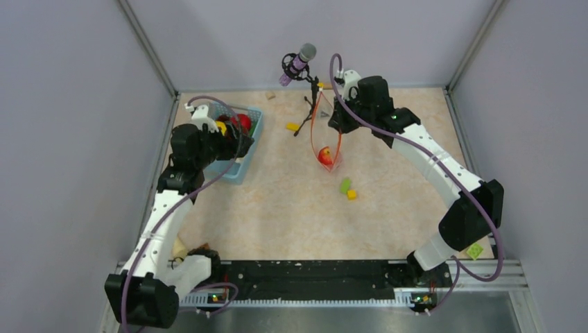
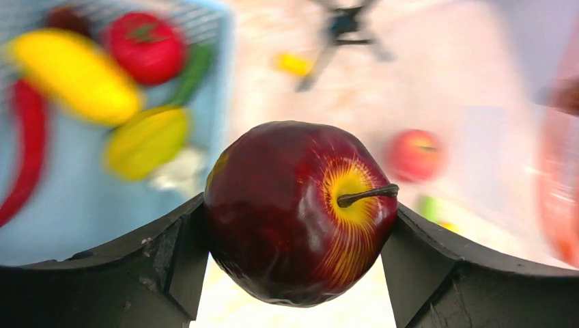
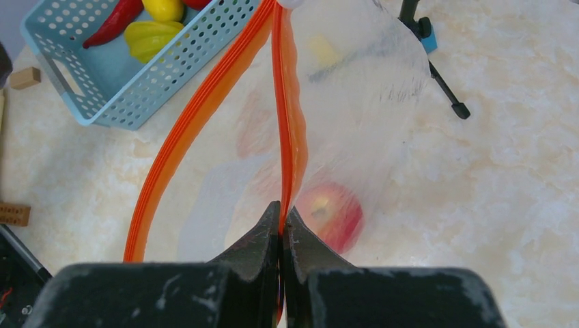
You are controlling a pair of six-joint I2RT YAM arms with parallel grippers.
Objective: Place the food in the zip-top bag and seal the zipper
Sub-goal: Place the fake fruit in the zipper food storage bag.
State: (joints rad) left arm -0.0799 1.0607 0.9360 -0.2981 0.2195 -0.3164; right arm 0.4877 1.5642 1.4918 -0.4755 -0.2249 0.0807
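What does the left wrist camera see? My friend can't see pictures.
The left end effector grips a dark red toy apple with a yellow patch round its stem. Behind it, blurred, a light-blue basket holds a red tomato, a red chili and yellow pieces.

Bright even light; left-wrist bkgd blurred, apple point(image 2: 293, 212) sharp.

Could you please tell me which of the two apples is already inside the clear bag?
The lighter red apple, lying inside the zip-top bag; the dark red apple is clamped in the left pincer.
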